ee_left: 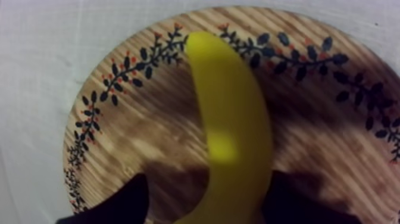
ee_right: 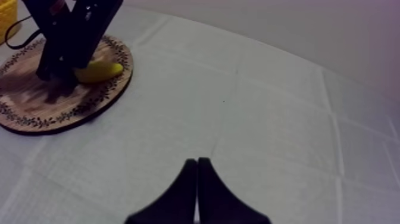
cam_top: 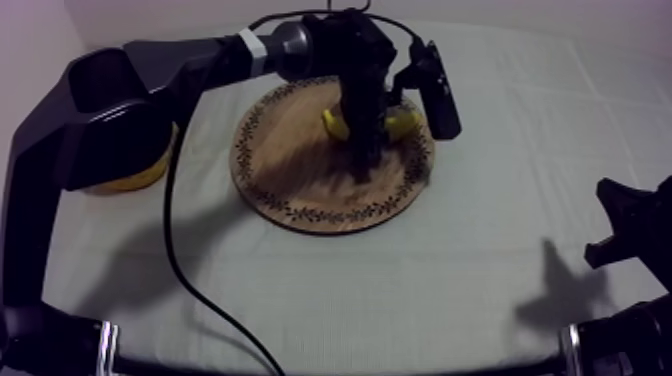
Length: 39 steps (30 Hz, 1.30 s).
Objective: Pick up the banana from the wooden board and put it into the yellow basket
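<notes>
From above, the left arm (cam_top: pixel 130 90) covers most of the yellow basket (cam_top: pixel 140 178), and the left gripper (cam_top: pixel 365 168) hides the middle of the banana (cam_top: pixel 400 124).

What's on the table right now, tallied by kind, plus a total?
banana: 1
wooden board: 1
yellow basket: 1
Total: 3

Left arm (cam_top: pixel 190 62) overhangs board (cam_top: pixel 300 175) and basket (cam_top: pixel 138 177) (cloth (cam_top: pixel 480 270) to the right lies free).
</notes>
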{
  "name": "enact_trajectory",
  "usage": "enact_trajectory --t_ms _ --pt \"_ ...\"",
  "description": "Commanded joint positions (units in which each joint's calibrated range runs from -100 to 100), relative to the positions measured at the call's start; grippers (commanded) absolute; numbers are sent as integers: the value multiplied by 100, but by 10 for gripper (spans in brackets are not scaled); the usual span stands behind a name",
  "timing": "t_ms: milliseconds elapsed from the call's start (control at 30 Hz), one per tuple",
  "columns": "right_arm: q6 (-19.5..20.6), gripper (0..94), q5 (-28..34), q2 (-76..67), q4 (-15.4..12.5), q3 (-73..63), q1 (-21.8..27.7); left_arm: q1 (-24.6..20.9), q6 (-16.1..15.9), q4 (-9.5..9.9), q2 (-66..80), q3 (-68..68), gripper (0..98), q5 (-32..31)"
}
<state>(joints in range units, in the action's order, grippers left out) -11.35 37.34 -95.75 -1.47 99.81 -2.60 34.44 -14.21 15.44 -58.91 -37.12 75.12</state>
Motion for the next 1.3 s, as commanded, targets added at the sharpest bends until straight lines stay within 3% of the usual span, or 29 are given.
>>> enact_trajectory --t_ms 0,100,267,500,800,1067,1267 --pt "-1 3 0 0 -2 -3 0 -6 -45 -11 -14 -39 466 -20" --pt "-1 3 0 0 -2 -3 0 -19 -108 -17 -40 -88 302 -43" --pt "-1 3 0 0 -2 -3 0 -57 -150 -31 -53 -115 214 -68" --pt "-1 3 0 0 -2 -3 0 -144 -125 -87 145 -57 196 -49" --pt "-1 3 0 0 -2 -3 0 -377 -329 -482 1427 445 197 433" --pt "1 3 0 0 -2 -3 0 -551 -331 -658 3193 1829 199 598" --pt "3 3 0 0 -2 -3 0 -675 -164 -670 4599 3189 199 630"
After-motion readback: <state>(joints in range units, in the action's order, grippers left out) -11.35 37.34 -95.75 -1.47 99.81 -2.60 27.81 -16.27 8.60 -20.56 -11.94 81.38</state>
